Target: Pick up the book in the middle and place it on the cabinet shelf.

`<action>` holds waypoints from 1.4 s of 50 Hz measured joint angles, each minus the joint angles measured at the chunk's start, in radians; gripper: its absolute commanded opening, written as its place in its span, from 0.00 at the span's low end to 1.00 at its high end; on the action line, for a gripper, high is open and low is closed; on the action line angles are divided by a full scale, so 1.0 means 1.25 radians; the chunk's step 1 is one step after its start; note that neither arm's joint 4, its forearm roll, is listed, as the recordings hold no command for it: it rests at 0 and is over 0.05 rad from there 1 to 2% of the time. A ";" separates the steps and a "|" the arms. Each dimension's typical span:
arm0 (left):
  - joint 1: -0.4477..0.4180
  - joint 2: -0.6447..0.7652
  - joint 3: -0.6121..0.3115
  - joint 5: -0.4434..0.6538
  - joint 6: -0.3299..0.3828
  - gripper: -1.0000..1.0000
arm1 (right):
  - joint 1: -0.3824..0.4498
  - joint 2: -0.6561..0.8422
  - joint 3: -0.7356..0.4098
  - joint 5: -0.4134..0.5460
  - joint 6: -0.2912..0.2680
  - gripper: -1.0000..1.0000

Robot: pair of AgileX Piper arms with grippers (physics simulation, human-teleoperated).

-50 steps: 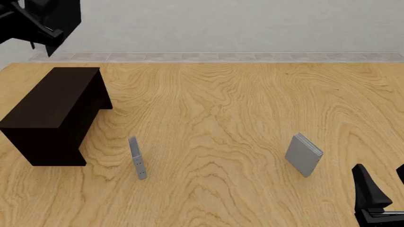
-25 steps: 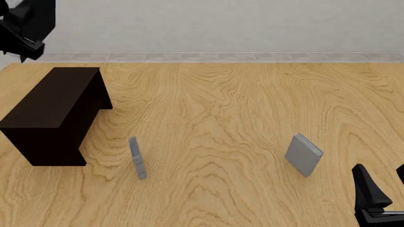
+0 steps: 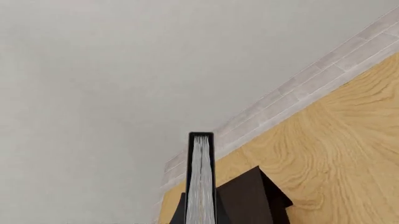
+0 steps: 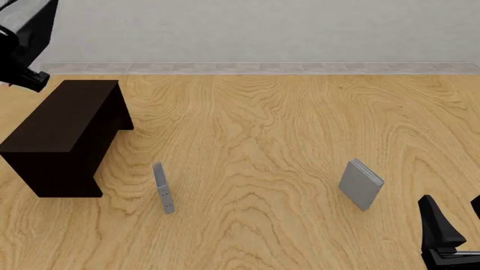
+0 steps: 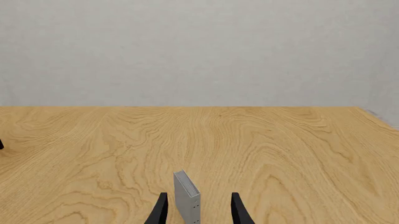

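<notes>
The book (image 4: 26,42), thick and black with white page edges, hangs tilted in the air at the far left, above the far end of the dark cabinet (image 4: 64,135). My left gripper (image 4: 6,45) is shut on it, largely cut off by the picture's edge. In the left wrist view the book (image 3: 201,182) shows edge-on, with the cabinet (image 3: 252,200) below it. The cabinet shelf is hidden in these views. My right gripper (image 4: 452,225) stands open low at the near right, holding nothing.
A thin grey book (image 4: 163,188) stands upright on the table just right of the cabinet. A smaller grey book (image 4: 361,184) stands near my right gripper and shows between its fingers (image 5: 160,207) in the right wrist view. A tiled strip runs along the table's far edge.
The left gripper has carried the book leftward and slightly down, so more of it is now cut off at the left edge. The right arm and both grey books have not moved.
</notes>
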 measured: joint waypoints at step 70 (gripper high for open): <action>0.053 0.176 0.222 -0.404 0.297 0.00 | 0.000 0.000 0.000 0.000 0.000 1.00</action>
